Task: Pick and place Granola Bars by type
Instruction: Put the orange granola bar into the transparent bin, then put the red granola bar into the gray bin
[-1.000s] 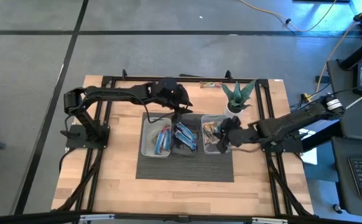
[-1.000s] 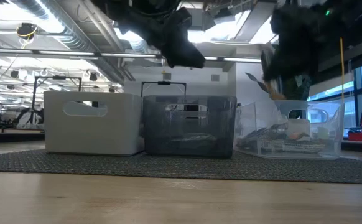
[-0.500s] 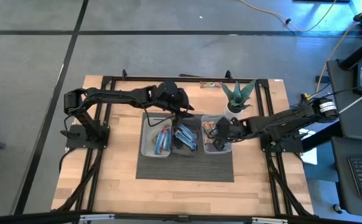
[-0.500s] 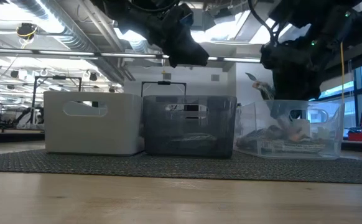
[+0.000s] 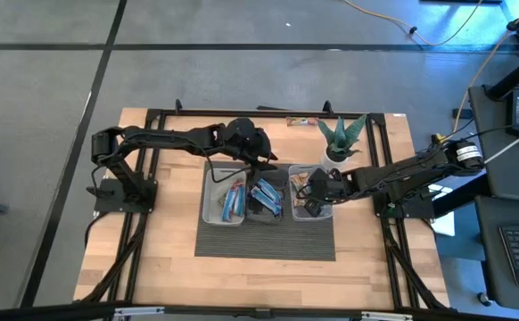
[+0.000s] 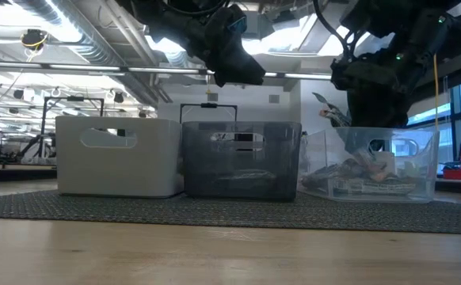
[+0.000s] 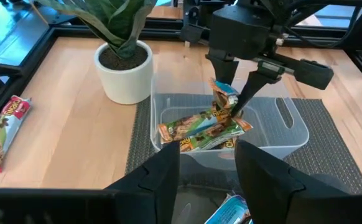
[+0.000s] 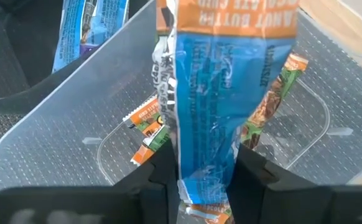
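My right gripper [image 7: 232, 93] is over the clear right bin [image 5: 324, 212] and is shut on a blue granola bar with orange ends [image 8: 215, 93]. Tan and green granola bars [image 7: 199, 130] lie in that bin. Blue bars lie in the dark middle bin [image 5: 266, 198], and blue and red ones in the left bin [image 5: 226, 201]. One bar [image 5: 302, 122] lies flat on the table by the far edge. My left gripper [image 7: 209, 177] hangs open above the middle bin's far end, with nothing between its fingers. My right gripper pinches the blue bar by one end [image 8: 201, 177], the wrapper flat between its two fingers [image 8: 162, 177]. The fingers slant down from the table's right side, along the bar. The bar sticks up from their tips, tilted, over the pile in the right bin; whether its lower end [image 7: 226, 115] touches the pile I cannot tell.
A potted plant [image 5: 341, 138] stands just beyond the right bin. The three bins sit side by side on a dark mat [image 5: 264, 245]. Bare wood [image 5: 179, 267] lies on the near side of the mat.
My right gripper has sunk toward the right bin and shifted a little toward the table's left, tipping more steeply downward, with the blue bar still between its fingers.
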Tool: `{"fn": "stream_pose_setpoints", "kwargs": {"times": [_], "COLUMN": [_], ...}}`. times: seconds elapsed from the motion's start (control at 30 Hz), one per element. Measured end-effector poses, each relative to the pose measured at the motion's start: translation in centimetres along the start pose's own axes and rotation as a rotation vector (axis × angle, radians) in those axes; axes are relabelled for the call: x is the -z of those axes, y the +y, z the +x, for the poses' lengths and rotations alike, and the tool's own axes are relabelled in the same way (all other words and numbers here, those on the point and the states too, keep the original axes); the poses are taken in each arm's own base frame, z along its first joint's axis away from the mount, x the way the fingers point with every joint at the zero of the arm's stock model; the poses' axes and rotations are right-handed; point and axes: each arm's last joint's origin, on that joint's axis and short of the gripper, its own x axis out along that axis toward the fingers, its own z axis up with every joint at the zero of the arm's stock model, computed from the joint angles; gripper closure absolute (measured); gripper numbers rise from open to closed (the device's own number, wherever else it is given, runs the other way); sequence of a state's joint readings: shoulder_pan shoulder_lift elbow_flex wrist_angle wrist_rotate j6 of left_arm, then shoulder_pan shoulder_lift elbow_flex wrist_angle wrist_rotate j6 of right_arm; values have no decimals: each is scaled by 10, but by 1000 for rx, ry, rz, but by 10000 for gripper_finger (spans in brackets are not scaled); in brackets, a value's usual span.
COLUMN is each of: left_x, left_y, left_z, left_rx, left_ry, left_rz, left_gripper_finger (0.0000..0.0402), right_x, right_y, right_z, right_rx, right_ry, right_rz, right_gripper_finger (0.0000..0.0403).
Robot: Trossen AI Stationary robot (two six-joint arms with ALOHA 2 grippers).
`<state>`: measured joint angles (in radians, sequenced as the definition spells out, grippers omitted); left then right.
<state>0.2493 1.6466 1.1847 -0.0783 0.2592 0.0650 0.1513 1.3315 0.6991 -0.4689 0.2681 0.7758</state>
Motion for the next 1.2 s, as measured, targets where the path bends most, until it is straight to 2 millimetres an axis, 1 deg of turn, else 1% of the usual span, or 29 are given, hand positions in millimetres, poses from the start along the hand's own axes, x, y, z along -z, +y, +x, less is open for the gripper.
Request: {"fn": "stream_pose_setpoints", "kwargs": {"times": [0.13,0.33,0.43,0.6,0.8,0.87,0.97,1.07,1.2], "left_x": [0,0,0,0,2,5,11,14,13], "left_y": [0,0,0,0,3,5,8,9,9], "left_z": [0,0,0,0,-1,-2,-3,-3,-3], "left_rx": [0,0,0,0,-7,-11,-15,-16,-16], "left_ry": [0,0,0,0,18,48,99,130,121], "left_rz": [0,0,0,0,-9,-21,-40,-51,-48], "left_gripper_finger": [255,255,253,252,254,253,252,253,255], "right_x": [0,1,1,-15,-46,-57,-76,-101,-137], "right_y": [0,-1,0,9,25,31,37,35,16], "right_z": [0,1,0,-16,-54,-67,-91,-124,-163], "right_rx": [1,6,6,1,-17,-42,-59,-51,-10], "right_ry": [3,12,13,16,-10,-48,-101,-157,-245], "right_rz": [-29,-28,-25,-44,-264,-353,-436,-460,-485], "right_gripper_finger": [286,229,208,194,192,192,192,192,192]}}
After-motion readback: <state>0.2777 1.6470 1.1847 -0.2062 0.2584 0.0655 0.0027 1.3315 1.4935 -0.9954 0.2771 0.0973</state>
